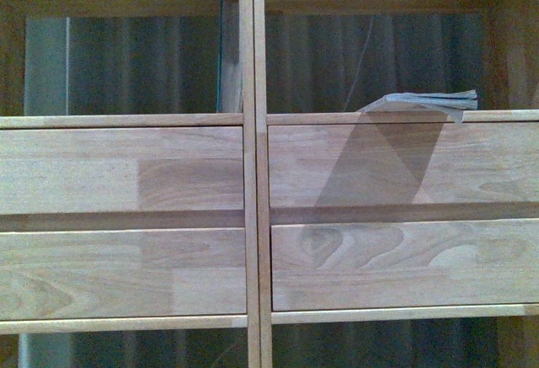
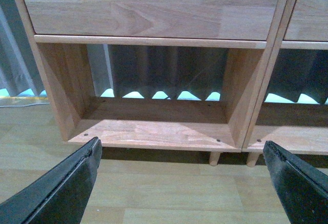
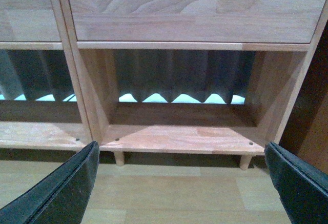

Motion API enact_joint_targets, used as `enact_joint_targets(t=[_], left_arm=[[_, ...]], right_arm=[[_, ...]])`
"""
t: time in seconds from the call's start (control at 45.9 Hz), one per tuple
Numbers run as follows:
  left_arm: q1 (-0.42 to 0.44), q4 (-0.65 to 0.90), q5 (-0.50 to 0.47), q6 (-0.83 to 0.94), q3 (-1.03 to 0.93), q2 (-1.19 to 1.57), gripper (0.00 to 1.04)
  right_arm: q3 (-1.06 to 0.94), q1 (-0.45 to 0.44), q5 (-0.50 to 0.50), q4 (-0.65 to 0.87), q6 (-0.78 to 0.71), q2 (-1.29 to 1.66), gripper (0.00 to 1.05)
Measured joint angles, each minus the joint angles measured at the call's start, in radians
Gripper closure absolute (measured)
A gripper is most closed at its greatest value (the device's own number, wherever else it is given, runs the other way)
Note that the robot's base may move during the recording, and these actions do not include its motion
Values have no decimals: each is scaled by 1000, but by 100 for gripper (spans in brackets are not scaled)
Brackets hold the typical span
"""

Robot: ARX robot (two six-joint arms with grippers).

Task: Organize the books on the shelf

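The light-wood shelf [image 1: 253, 174] fills the front view, with four drawer fronts under two open upper compartments. A thin white paperback [image 1: 429, 101] lies flat in the upper right compartment, its corner hanging over the front edge. A teal book [image 1: 227, 56] stands upright against the centre divider in the upper left compartment. Neither arm shows in the front view. My left gripper [image 2: 182, 183] is open above the floor before the shelf's bottom left compartment [image 2: 154, 126]. My right gripper [image 3: 182, 183] is open facing the bottom right compartment [image 3: 179, 131]. Both hold nothing.
Grey curtains [image 1: 143, 65] hang behind the open-backed shelf. Short peg legs [image 2: 215, 158] lift it off the pale wood floor [image 2: 169, 193]. A darker brown cabinet side [image 3: 312, 121] stands right beside the shelf in the right wrist view.
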Motion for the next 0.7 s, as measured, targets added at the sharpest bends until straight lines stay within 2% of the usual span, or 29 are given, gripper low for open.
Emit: enact_joint_targets(t=[0.697], left_arm=[[0,0,0,0,0,0,7]], right_arm=[[0,0,0,0,0,0,7]])
